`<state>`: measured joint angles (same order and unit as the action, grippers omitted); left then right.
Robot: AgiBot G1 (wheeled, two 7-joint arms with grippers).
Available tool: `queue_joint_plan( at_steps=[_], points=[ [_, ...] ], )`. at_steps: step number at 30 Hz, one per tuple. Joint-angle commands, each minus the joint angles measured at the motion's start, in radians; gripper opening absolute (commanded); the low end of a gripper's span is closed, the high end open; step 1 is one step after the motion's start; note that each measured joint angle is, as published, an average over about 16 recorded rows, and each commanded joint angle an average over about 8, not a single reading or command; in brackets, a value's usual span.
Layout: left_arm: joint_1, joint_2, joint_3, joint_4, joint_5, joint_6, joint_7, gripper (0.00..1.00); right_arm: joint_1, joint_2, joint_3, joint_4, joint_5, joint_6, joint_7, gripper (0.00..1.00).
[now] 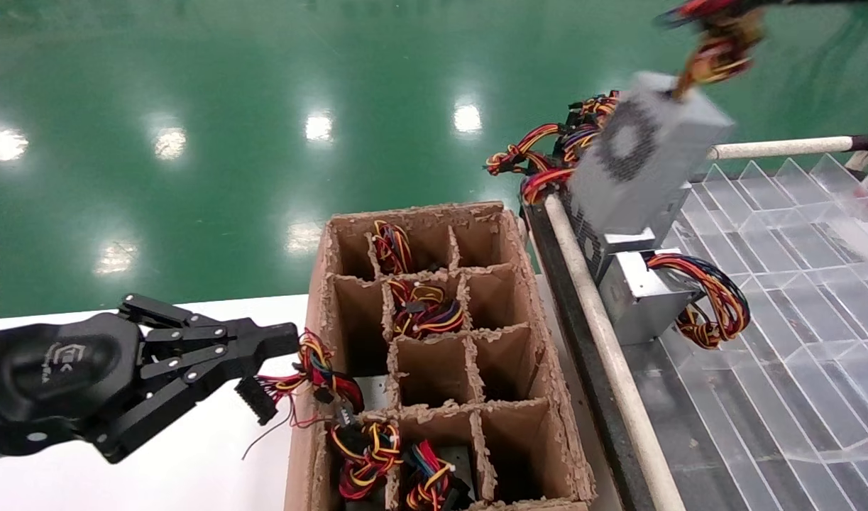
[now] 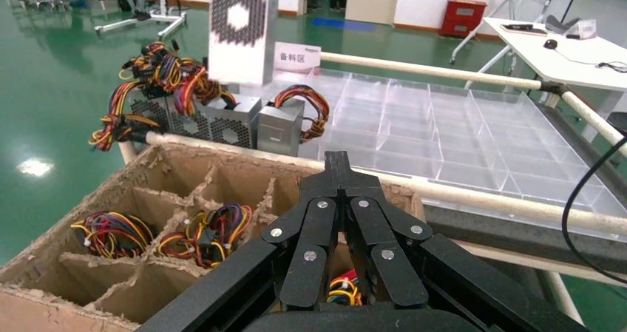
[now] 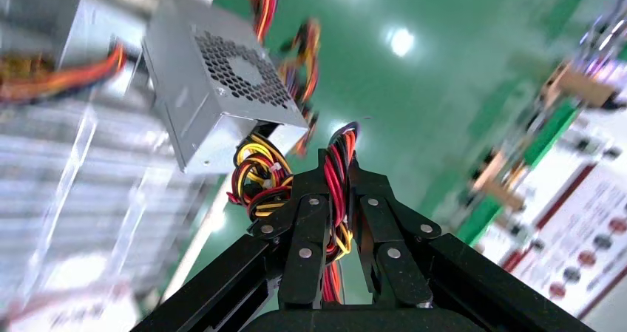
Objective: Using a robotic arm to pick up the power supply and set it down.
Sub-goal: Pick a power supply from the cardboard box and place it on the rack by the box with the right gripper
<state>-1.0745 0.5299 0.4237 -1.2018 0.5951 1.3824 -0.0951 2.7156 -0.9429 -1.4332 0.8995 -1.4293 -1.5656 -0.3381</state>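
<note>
Hanging in the air at far right over the clear divided plastic tray (image 1: 795, 341), the silver-grey metal power supply (image 1: 646, 152) is swinging from its coloured wire bundle (image 3: 339, 191). The right gripper (image 3: 339, 199) is pinching those wires; lowering slowly should damp the sway. The left gripper (image 1: 281, 344), jaws pressed together, is idling beside the brown cardboard box (image 1: 540, 369).
</note>
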Motion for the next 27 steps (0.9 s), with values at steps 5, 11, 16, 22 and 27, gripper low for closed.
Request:
queue_joint_plan(
  at_steps=[5,11,16,22,27],
  points=[
    [0.0,0.0,0.0,0.0,0.0,0.0,0.0,0.0,0.028,0.005,-0.058,-0.02,-0.091,0.015,-0.005,0.0],
    [0.0,0.0,0.0,0.0,0.0,0.0,0.0,0.0,0.0,0.028,-0.09,-0.051,-0.132,0.036,-0.016,0.0],
    [0.0,0.0,0.0,0.0,0.0,0.0,0.0,0.0,-0.063,0.052,-0.103,-0.098,-0.125,0.057,-0.036,0.0],
    [0.0,0.0,0.0,0.0,0.0,0.0,0.0,0.0,-0.149,0.059,-0.1,-0.184,-0.085,0.094,-0.091,0.0],
    [0.0,0.0,0.0,0.0,0.0,0.0,0.0,0.0,-0.2,0.035,-0.092,-0.28,-0.065,0.14,-0.151,0.0]
  ],
)
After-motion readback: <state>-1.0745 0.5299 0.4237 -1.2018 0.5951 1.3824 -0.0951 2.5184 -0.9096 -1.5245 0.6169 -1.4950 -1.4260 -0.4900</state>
